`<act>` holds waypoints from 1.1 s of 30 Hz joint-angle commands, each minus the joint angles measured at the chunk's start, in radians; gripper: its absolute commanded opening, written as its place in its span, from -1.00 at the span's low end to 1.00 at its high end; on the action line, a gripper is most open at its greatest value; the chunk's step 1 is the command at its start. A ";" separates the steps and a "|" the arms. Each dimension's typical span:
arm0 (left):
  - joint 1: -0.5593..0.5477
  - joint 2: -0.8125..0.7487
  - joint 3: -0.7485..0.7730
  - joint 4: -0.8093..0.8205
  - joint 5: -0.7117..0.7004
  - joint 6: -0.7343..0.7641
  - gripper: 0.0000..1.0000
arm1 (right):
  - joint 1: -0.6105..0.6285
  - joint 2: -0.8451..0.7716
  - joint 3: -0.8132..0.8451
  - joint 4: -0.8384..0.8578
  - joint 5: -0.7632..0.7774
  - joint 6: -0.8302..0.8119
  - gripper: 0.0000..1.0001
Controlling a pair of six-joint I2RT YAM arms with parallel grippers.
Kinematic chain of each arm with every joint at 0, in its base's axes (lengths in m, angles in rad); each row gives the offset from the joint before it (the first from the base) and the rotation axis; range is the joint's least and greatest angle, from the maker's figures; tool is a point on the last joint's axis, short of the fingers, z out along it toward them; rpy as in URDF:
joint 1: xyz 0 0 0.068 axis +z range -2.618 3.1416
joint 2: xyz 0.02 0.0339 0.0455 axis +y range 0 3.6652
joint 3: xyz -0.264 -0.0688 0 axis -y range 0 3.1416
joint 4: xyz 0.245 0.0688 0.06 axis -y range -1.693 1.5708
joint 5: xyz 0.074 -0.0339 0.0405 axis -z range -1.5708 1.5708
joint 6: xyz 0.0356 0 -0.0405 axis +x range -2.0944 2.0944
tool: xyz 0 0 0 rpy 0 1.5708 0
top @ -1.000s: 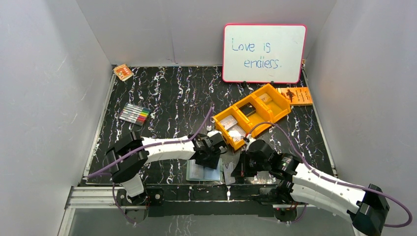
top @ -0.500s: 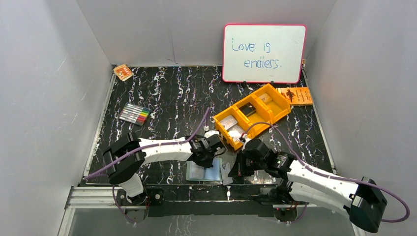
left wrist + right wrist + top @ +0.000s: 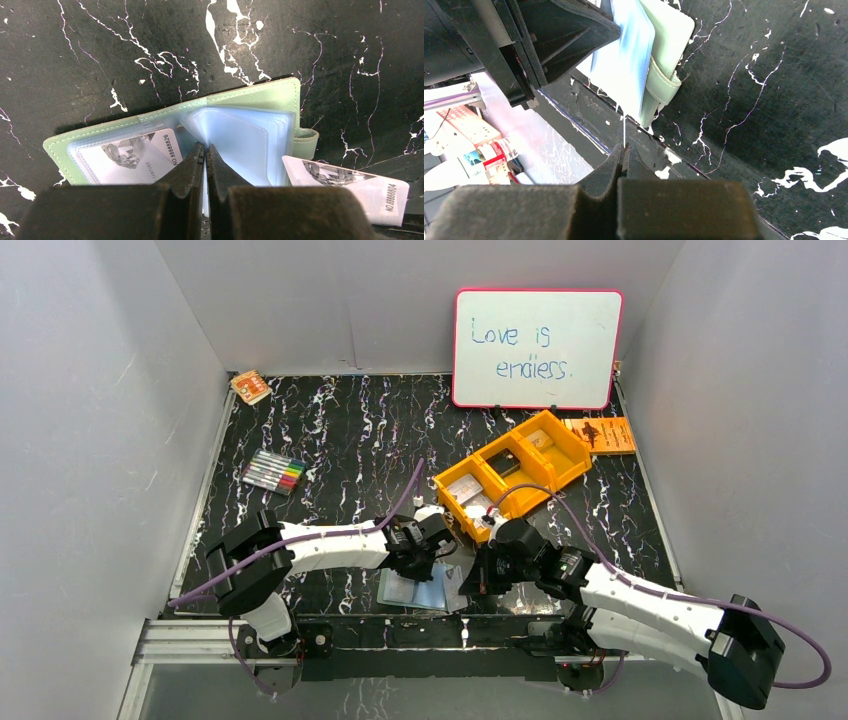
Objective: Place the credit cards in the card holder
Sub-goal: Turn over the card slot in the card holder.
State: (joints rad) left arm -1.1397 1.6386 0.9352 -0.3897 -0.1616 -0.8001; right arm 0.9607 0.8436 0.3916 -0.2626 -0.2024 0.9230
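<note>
The holder (image 3: 180,135) lies open at the front edge, a leaf (image 3: 235,145) pinched by the left gripper (image 3: 205,148) — seemingly to bare a pocket; a card (image 3: 350,189) is clamped beside it by the right gripper (image 3: 623,150).

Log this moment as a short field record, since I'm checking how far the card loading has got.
card holder: lying open, green cover down
left fingers: shut on one clear sleeve
right fingers: shut on a credit card, just right of the holder
stored card: one, in the left pocket
orange tray: behind, pale cards inside
</note>
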 commanded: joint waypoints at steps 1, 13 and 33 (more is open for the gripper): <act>-0.006 0.076 -0.070 -0.011 0.011 -0.015 -1.00 | 0.004 0.010 0.039 0.066 -0.015 -0.010 -1.00; -0.006 0.075 -0.075 -0.012 0.013 -0.025 -1.00 | 0.003 0.047 0.002 0.131 -0.042 0.022 -1.00; -0.006 0.063 -0.089 -0.007 0.004 -0.039 -1.00 | 0.004 -0.062 -0.020 0.056 0.050 0.066 -1.00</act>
State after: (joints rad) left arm -1.1397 1.6253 0.9157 -0.3706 -0.1658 -0.8230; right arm 0.9607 0.7895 0.3813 -0.1928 -0.1776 0.9707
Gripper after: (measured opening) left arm 0.009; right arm 0.011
